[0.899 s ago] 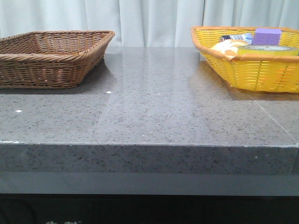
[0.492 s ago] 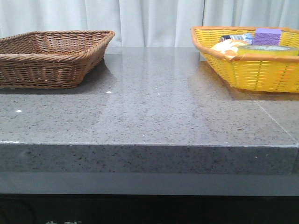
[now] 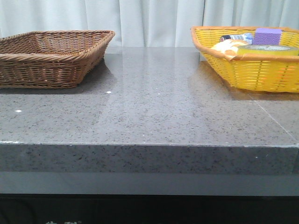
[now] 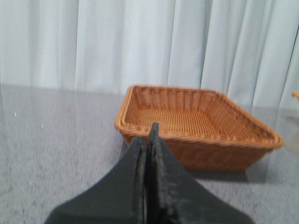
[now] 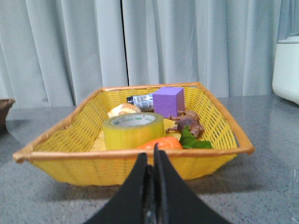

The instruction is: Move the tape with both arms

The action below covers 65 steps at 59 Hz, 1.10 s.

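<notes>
Facing the brown basket (image 4: 196,123), the left gripper (image 4: 148,140) has its fingers pressed together over the worktop (image 3: 154,102). Ahead of the right gripper (image 5: 153,161), likewise pressed together, the tape (image 5: 133,129) stands in the yellow basket (image 5: 60,161), just beyond its near rim. Reaching in unopened could knock the roll against the purple block (image 5: 168,101) behind it.

- Two baskets: one brown basket (image 3: 51,56) at far left, one yellow basket (image 3: 252,70) at far right.
- One roll of tape (image 5: 133,130) in the yellow one.
- One purple block (image 5: 168,101) there too.
- One orange carrot (image 5: 161,143) with green leaves.
- One small brown figure (image 5: 189,123).
- One tube (image 5: 140,99) at the far end.
- One grey table (image 3: 154,107).
- Two grippers: left gripper (image 4: 148,140), right gripper (image 5: 150,161), each pressed closed.
</notes>
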Available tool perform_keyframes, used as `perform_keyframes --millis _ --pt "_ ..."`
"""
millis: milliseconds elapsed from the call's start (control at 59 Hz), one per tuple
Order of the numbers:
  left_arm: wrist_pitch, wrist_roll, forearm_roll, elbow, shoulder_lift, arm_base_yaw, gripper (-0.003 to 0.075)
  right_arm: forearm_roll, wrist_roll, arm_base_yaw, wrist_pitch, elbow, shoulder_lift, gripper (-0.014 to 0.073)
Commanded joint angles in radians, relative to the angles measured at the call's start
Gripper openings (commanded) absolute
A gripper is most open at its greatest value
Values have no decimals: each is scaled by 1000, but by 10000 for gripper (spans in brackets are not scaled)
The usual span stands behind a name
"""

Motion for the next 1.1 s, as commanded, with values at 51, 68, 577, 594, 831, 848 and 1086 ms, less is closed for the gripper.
perform_keyframes --millis 51,68,577,594,831,848,1086 --pt "-40 -9 -8 -108 -8 -1 -20 23 -3 -7 5 -134 -25 -68" --pt "-28 -9 -8 -123 -6 -1 -20 21 -4 -7 25 -154 -23 -68" --pt "573 -9 -8 -713 357 -1 -20 -3 -5 -7 479 -668 283 -68" --pt "584 -9 -8 -728 374 -1 -20 -3 -5 -7 490 -679 293 -68" --pt "639 -9 -8 -778 499 -1 -20 -3 -5 -7 577 -756 435 -68" --pt "647 -9 -8 -778 505 -1 -20 -3 -5 -7 577 -754 445 -68" --pt "651 -9 -19 -778 566 -1 -20 5 -6 -7 619 -729 543 -68"
